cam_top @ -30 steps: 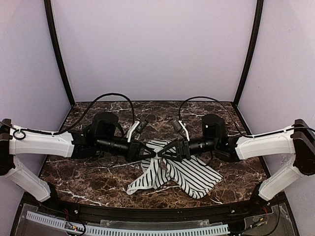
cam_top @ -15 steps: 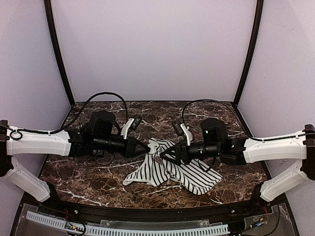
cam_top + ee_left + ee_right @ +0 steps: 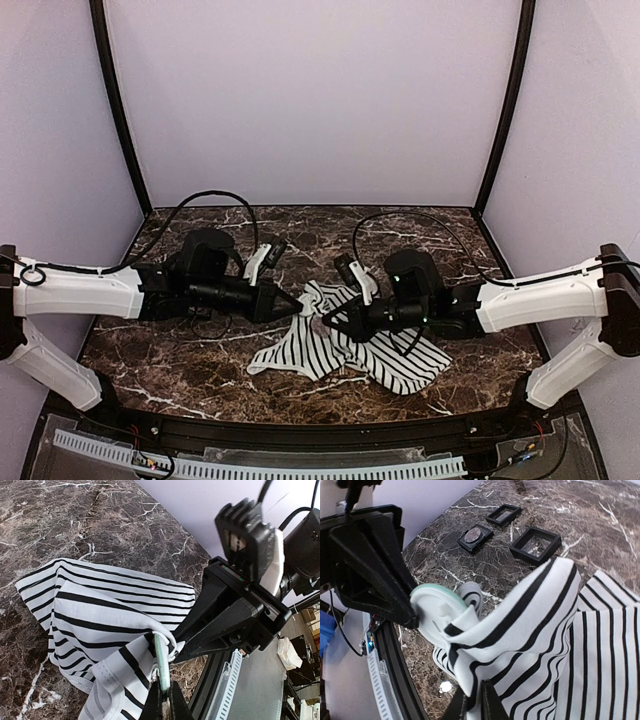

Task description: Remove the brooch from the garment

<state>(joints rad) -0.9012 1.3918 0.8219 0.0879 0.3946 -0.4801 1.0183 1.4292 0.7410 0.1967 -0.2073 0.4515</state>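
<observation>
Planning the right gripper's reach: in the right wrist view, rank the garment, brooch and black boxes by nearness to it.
1. garment, pinched in the right gripper.
2. brooch, up and left.
3. black boxes, far back, upper middle.

Dark brown table top (image 3: pixel 190 350) with white lines like marble, pale purple walls (image 3: pixel 320 100) behind — and at both sides, thin black poles (image 3: pixel 118 110) in the corners

The table (image 3: pixel 200 350) is overlooked from high at six o'clock, facing twelve. The garment (image 3: pixel 100 615) is seen closely from the left wrist towards three o'clock, from the right towards nine; it is shared by all.
</observation>
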